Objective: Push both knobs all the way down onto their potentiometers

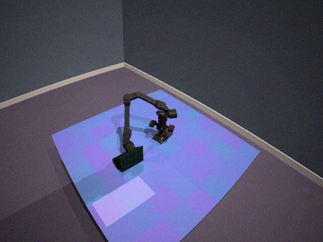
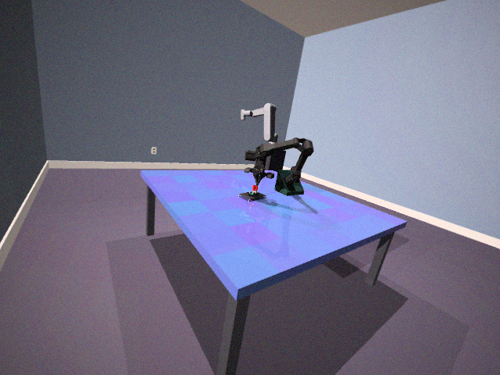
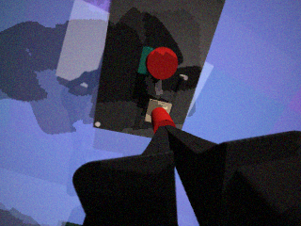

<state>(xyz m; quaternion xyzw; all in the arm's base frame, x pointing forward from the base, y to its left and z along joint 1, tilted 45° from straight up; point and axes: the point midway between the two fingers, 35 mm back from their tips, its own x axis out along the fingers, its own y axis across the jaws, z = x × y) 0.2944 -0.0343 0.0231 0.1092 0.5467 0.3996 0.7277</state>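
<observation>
The dark circuit board stands just above the table. In the wrist view, a round red knob is over a teal potentiometer. A second, narrower red knob is over a beige potentiometer, nearer the fingers. My gripper is shut, with its fingertips together at the top of the narrower knob; they hide part of it. Whether they touch it cannot be told. The gap under either knob is too small or hidden to judge.
The arm's dark green base stands on the table beside the board. A pale rectangle lies on the table beyond the base. A light grey arm stands in the background. A small pale part is on the board near the round knob.
</observation>
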